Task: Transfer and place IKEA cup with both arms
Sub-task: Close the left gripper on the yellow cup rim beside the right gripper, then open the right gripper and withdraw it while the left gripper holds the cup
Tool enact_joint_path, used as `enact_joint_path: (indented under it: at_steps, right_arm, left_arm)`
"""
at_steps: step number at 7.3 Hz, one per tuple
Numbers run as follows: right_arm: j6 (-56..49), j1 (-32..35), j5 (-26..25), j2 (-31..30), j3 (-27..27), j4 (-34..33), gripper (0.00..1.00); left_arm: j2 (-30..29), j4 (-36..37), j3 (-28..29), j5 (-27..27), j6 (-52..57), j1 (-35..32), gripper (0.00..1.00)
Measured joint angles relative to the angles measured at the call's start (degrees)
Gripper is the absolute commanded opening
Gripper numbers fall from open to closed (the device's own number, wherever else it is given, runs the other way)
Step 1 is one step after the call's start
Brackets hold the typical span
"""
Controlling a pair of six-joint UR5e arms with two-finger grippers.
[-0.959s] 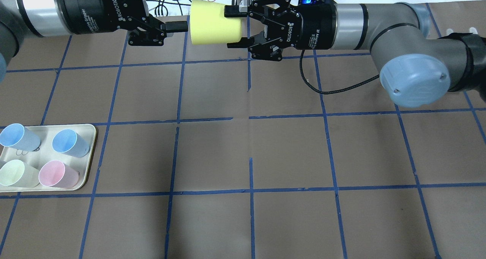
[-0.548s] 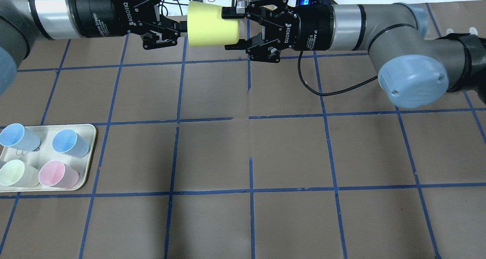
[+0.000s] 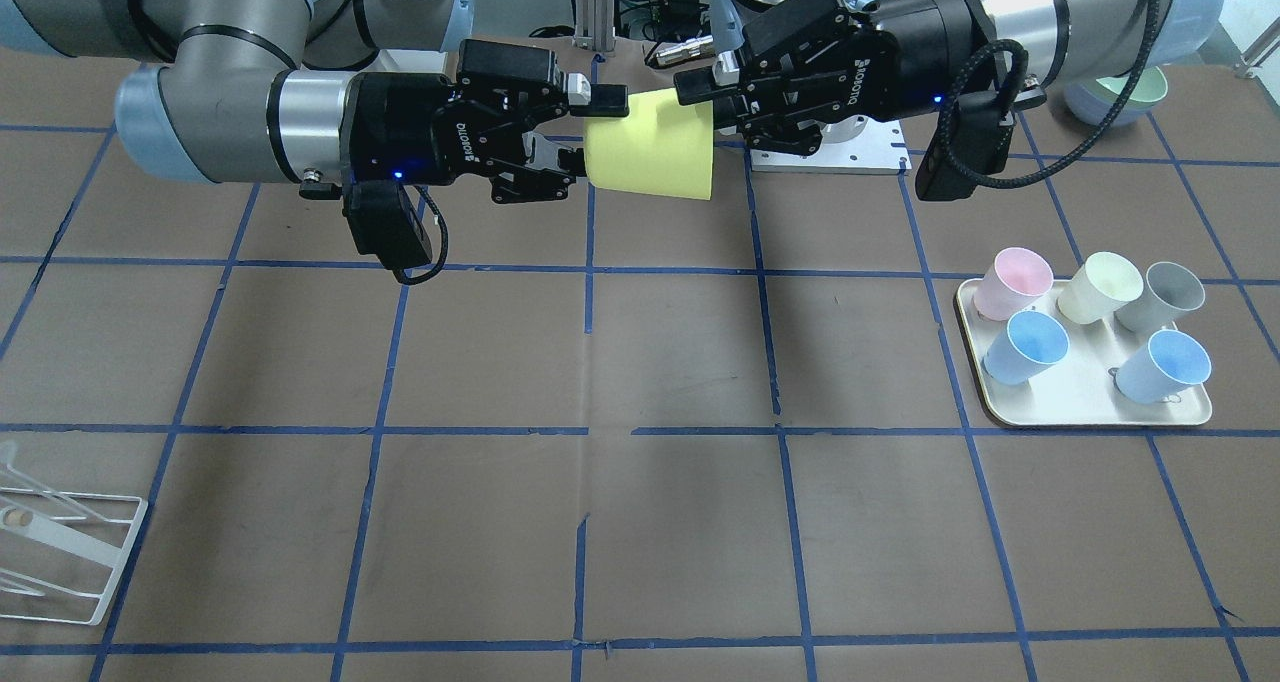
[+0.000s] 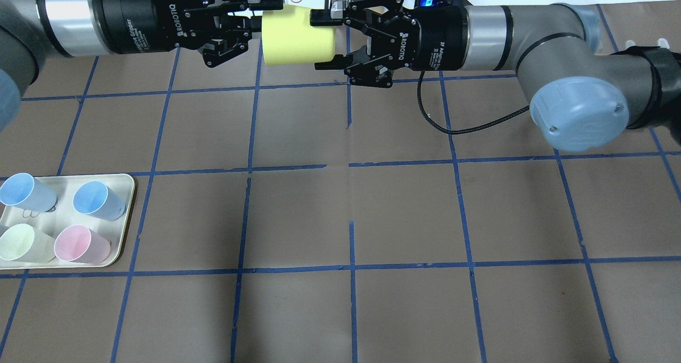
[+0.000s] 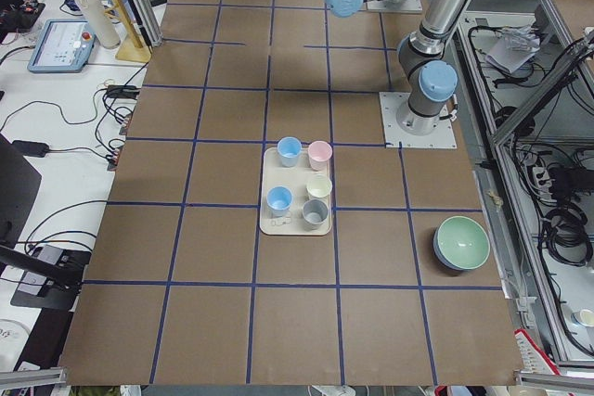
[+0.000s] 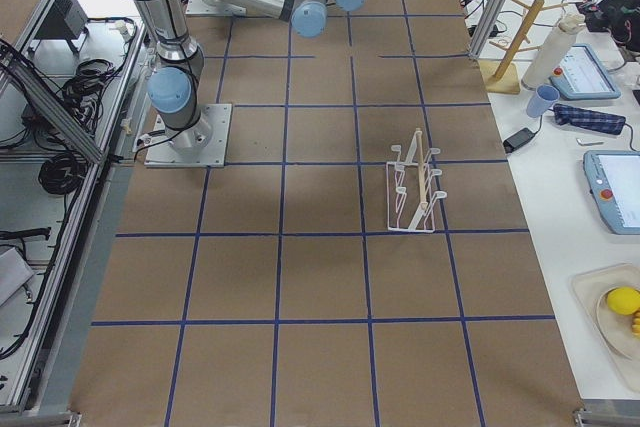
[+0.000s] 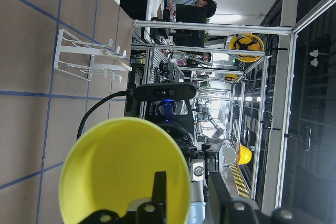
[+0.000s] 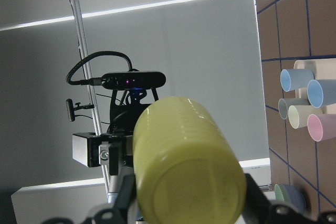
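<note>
Cup: the IKEA cup (image 4: 298,35) is up in the air at the far side of the table, lying sideways and bridging the two tools, well clear of the surface.
Long axis: horizontal, running arm to arm. The left wrist view looks straight into the open mouth (image 7: 121,166), and the right wrist view shows the closed base (image 8: 184,166).
Right gripper (image 4: 317,40): clamped across the narrow base end, one finger on each side of the cup, carrying the weight on its own.
Left gripper (image 4: 268,13): right at the rim, jaws apart. One finger (image 7: 159,182) sits inside the mouth and the other rides outside the wall, so it straddles the rim with a gap showing and no pinch yet.
Key relation: the mouth faces the left tool head-on, and the rim wall is between its fingers already, so the left arm is the one placed to take over.
Step, as I read it: mid-handover, receiver in position, giver not yet released.
Next needs: left closes on the wall first, and only then does the right let go.
Risk: a thin-wall rim pinch may let the cup tip.
Likely goal: the tray (image 4: 64,184) of pastel cups on the left side.
</note>
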Motion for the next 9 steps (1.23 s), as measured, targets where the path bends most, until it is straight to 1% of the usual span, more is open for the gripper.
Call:
enact_joint_path:
  at_steps: [1, 2, 3, 4, 9]
  right_arm:
    - [0.0, 0.0, 0.0, 0.0, 0.0, 0.0, 0.24]
    - [0.0, 0.0, 0.0, 0.0, 0.0, 0.0, 0.25]
    - [0.0, 0.0, 0.0, 0.0, 0.0, 0.0, 0.47]
    - [0.0, 0.0, 0.0, 0.0, 0.0, 0.0, 0.99]
    - [0.1, -0.7, 0.0, 0.3, -0.4, 0.0, 1.00]
  left_arm:
    - [0.0, 0.0, 0.0, 0.0, 0.0, 0.0, 0.05]
    - [0.0, 0.0, 0.0, 0.0, -0.1, 0.0, 0.00]
    - [0.0, 0.1, 0.0, 0.0, -0.1, 0.0, 0.00]
    - [0.0, 0.1, 0.0, 0.0, -0.2, -0.1, 0.00]
    - [0.1, 0.4, 0.2, 0.1, -0.5, -0.1, 0.00]
